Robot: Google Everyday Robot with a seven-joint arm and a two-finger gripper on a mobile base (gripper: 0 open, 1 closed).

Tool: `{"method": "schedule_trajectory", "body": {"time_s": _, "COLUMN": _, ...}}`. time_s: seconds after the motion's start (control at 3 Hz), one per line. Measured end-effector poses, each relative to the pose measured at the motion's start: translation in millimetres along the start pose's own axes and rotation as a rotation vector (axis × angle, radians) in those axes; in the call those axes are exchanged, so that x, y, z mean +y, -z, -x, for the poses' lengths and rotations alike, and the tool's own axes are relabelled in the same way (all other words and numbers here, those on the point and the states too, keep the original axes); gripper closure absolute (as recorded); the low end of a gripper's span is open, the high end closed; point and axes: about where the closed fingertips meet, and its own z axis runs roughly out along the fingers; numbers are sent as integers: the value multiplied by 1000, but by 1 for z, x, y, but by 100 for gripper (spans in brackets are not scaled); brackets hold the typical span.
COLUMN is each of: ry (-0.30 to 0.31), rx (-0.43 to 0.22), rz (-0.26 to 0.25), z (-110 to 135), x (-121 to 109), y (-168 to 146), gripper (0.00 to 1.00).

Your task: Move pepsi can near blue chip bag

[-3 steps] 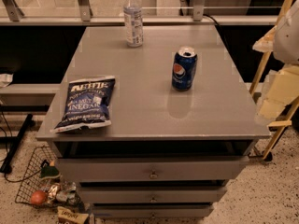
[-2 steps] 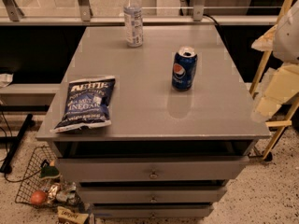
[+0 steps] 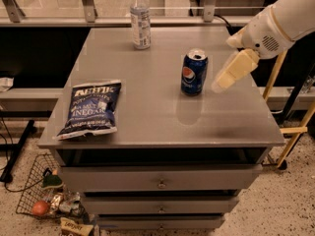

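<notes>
Hovering just right of the small blue metal pepsi can with silver top (image 3: 194, 73), the cream plastic end effector (image 3: 227, 77) is near it and looks apart from it, though light contact is hard to rule out from this angle. The end effector is spread wide. The can stands upright, right of centre on the flat grey desk (image 3: 147, 132), well apart from the flat dark navy-blue crinkly chip bag (image 3: 90, 109) lying near the left front edge. Tall clear plastic bottle (image 3: 141, 19) at the back, not involved. Judgement: task barely begun, reach stage only. Grasp, lift, carry leftward and set-down beside the bag are all left.
</notes>
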Motion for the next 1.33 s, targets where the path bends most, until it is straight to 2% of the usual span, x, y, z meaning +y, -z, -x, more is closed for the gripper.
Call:
{"method": "schedule_trajectory", "body": {"time_s": 0.33, "ry": -84, "rx": -107, "rz": -30, "z": 13, "x": -19, "y": -27, "gripper": 0}}
{"method": "schedule_trajectory", "body": {"time_s": 0.67, "ry": -152, "rx": -180, "rz": -79, "z": 21, "x": -32, "y": -46, "gripper": 0}}
{"method": "schedule_trajectory", "body": {"time_s": 1.33, "ry": -169, "rx": -216, "rz": -108, "z": 43, "x": -40, "y": -72, "gripper": 41}}
